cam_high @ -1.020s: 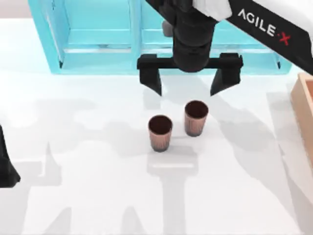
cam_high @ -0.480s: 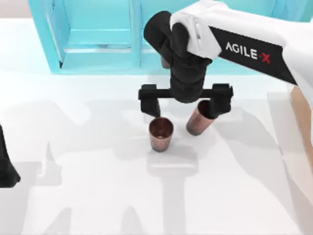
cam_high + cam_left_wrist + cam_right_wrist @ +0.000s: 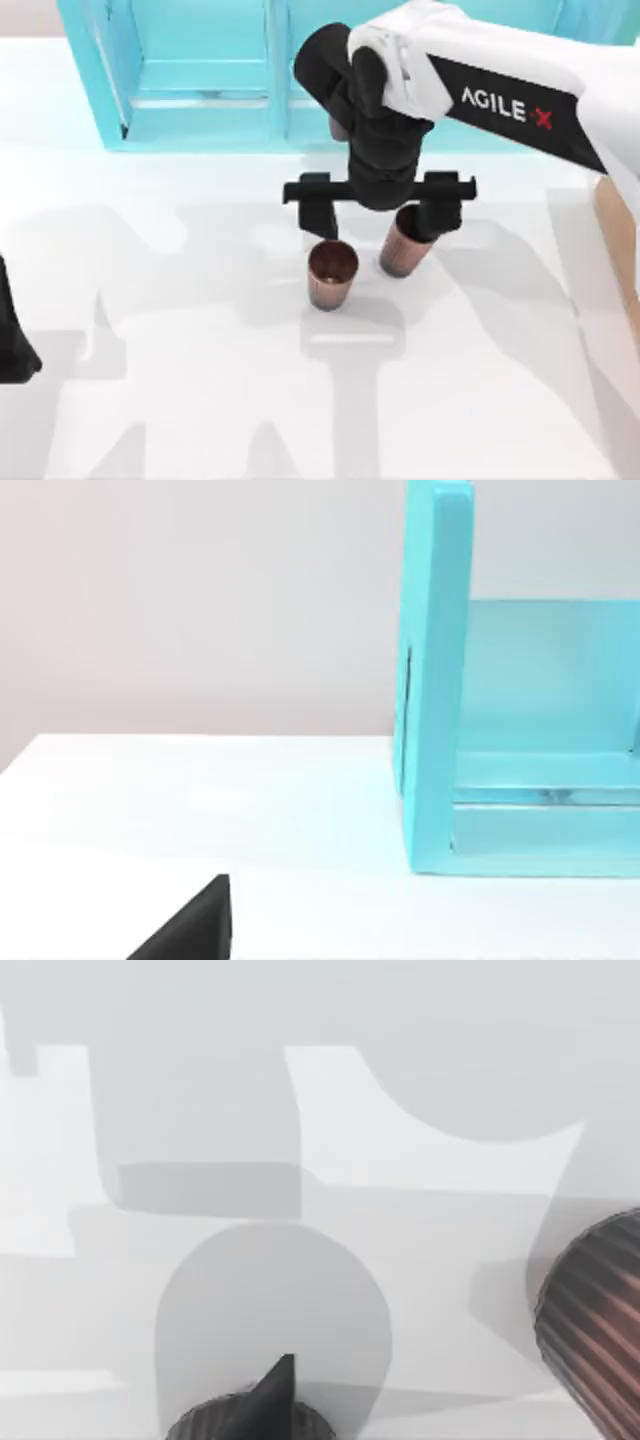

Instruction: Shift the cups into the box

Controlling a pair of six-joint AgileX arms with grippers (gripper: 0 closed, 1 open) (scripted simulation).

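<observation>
The right tool (image 3: pixel 378 218) hung wide open over both cups (image 3: pixel 332 274), mid-tabletop, one finger pressing the right cup (image 3: pixel 403 252), which leaned, so no grasp looked ready; the box (image 3: pixel 618 240) waited far right.

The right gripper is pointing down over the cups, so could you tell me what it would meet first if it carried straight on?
Probably the cups: the right gripper is open, one finger by each cup, though depth is unclear.

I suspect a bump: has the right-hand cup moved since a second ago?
Yes. The right cup now tilts, its rim leaning toward the shelf under the right tool.
</observation>
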